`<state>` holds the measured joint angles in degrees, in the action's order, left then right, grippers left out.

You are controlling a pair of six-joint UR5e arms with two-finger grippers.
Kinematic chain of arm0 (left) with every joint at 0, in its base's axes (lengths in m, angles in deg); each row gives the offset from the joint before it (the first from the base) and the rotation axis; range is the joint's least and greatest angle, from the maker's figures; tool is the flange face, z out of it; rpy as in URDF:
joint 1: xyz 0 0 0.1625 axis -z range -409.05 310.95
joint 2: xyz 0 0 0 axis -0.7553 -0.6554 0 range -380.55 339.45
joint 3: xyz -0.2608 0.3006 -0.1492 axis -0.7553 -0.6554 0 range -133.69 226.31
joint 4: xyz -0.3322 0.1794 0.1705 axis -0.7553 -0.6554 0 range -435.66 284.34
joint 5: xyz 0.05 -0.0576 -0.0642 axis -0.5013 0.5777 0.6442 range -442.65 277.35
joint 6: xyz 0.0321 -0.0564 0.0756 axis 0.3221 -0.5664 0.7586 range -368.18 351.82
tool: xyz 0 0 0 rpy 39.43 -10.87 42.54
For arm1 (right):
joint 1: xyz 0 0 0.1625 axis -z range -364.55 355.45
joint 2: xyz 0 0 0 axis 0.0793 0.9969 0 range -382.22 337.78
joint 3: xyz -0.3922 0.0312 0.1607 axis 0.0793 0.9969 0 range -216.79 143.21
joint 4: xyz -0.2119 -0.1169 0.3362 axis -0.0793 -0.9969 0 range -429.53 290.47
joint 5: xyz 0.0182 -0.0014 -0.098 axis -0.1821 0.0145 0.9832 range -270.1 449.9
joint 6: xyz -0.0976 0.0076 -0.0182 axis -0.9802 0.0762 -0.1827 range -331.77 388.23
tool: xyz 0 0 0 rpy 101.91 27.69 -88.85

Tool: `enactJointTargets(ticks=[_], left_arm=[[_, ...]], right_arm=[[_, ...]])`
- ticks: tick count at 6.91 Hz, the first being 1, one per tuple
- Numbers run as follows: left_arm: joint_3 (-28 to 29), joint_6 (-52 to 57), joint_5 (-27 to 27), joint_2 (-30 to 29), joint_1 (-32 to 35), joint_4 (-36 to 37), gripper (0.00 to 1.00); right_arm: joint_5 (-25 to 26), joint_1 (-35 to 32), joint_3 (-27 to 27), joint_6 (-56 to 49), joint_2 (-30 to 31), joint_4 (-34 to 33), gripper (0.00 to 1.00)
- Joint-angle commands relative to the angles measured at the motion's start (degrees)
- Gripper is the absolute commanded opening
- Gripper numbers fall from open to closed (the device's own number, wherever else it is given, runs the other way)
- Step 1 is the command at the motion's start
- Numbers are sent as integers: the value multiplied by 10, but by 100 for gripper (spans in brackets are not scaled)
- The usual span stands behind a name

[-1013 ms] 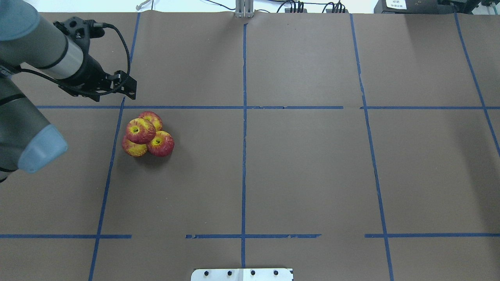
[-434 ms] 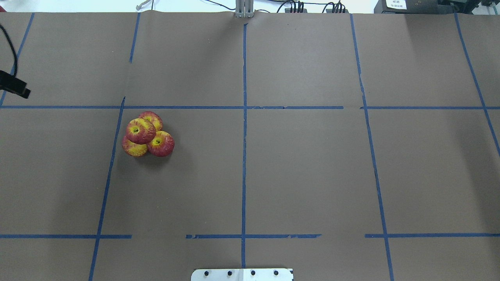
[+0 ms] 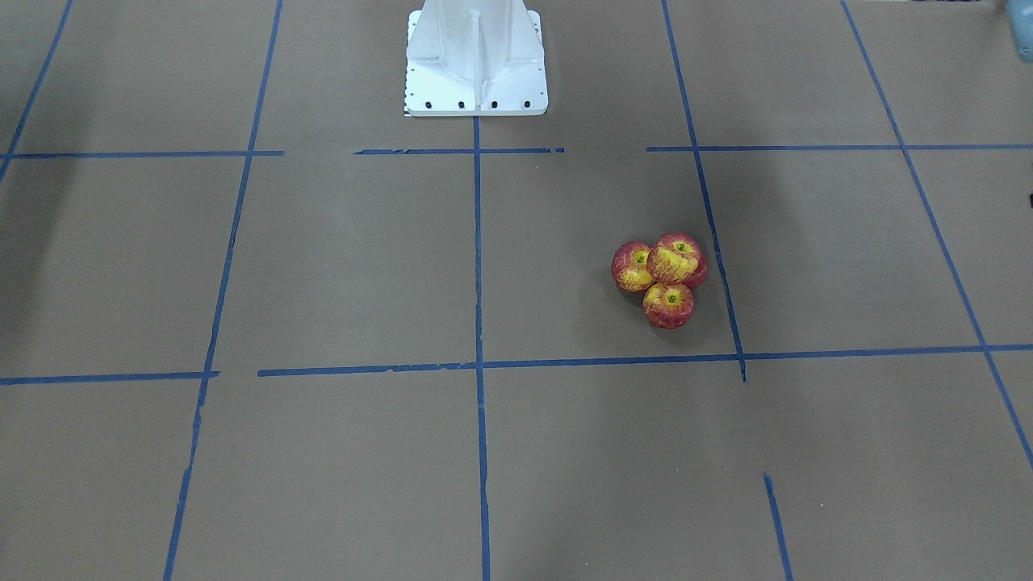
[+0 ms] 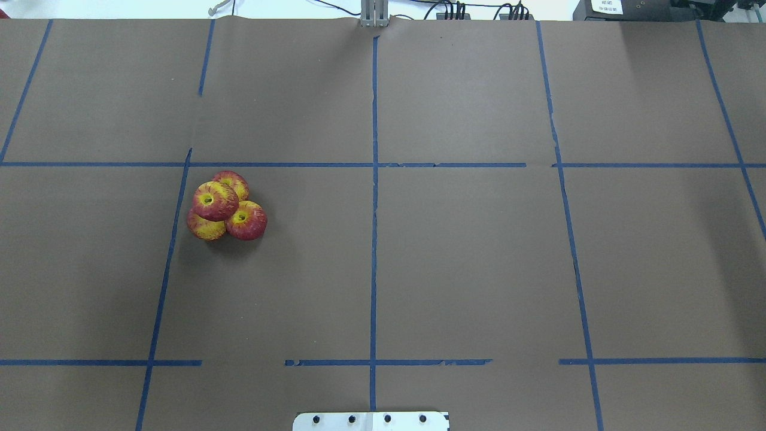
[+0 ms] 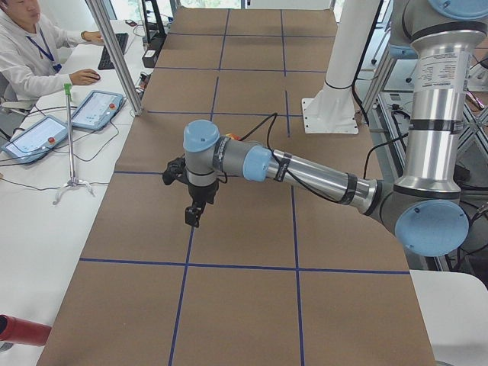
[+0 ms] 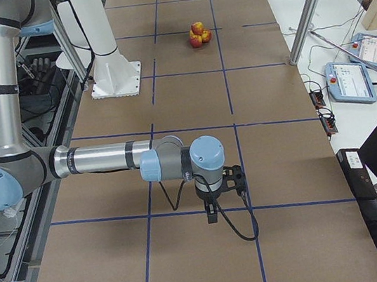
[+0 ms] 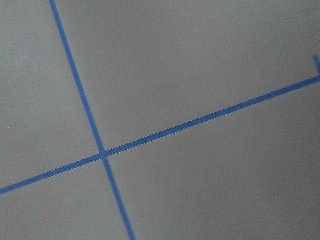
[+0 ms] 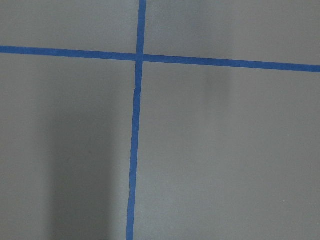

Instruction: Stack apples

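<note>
Four red-and-yellow apples sit in a tight cluster on the brown table. In the overhead view one apple (image 4: 214,200) rests on top of the other three (image 4: 246,220). The front-facing view shows the top apple (image 3: 676,260) over two lower ones; the fourth is partly hidden. The pile (image 6: 197,34) is also small and far in the right side view. My left gripper (image 5: 193,219) shows only in the left side view, pointing down over the table's left end. My right gripper (image 6: 212,215) shows only in the right side view, over the right end. I cannot tell whether either is open or shut.
Blue tape lines (image 4: 374,179) divide the brown table into squares. The white robot base (image 3: 476,64) stands at the middle of my side. Metal posts (image 5: 114,53), an operator (image 5: 30,53) and control tablets (image 6: 350,81) are beside the table's far edge.
My left arm has drawn back to the left and gone out of the overhead view. The apple pile has not moved.
</note>
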<state>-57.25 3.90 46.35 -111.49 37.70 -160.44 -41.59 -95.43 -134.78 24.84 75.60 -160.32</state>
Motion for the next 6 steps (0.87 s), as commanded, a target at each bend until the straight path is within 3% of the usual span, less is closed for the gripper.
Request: enactJointTargets(ticks=[1,2,4,6], left_arm=[[30,52,25,34,27,43,100],[14,52,26,39,28,25,100],[35,50,37,35,45,25,100],[35,50,86,34,45,26,100]], right_arm=[[0,0,0,0,0,0,100],[0,0,0,0,0,0,100],[0,0,0,0,0,0,100],[0,0,0,0,0,0,100]])
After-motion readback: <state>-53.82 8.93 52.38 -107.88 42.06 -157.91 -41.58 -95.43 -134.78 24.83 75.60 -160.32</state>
